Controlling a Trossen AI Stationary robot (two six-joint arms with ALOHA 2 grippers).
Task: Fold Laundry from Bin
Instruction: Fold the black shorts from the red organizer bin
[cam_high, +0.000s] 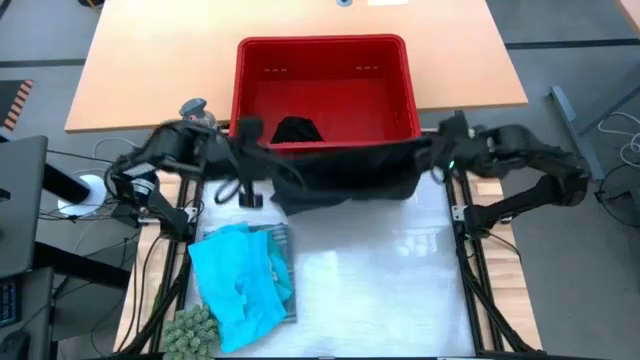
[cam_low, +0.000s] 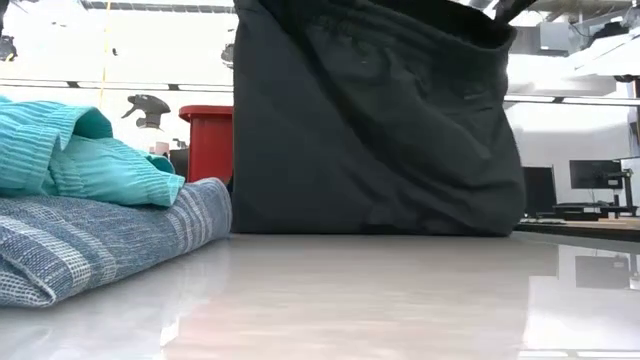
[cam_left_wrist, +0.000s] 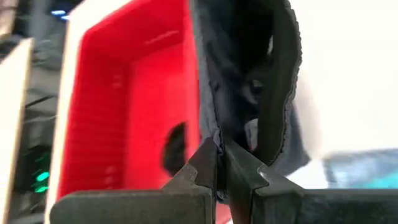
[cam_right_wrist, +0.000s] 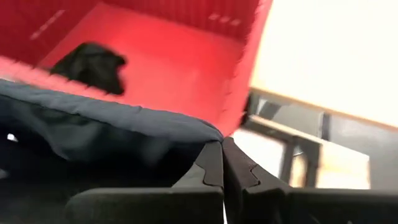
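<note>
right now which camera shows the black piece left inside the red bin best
The high view: it looks straight down into the bin and shows the whole black piece on its floor. The right wrist view shows it too, at a slant. The left wrist view catches only a dark edge. In the low view the hanging garment hides it.

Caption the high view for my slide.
Both grippers, left and right, hold a black garment stretched in front of the red bin.
</note>
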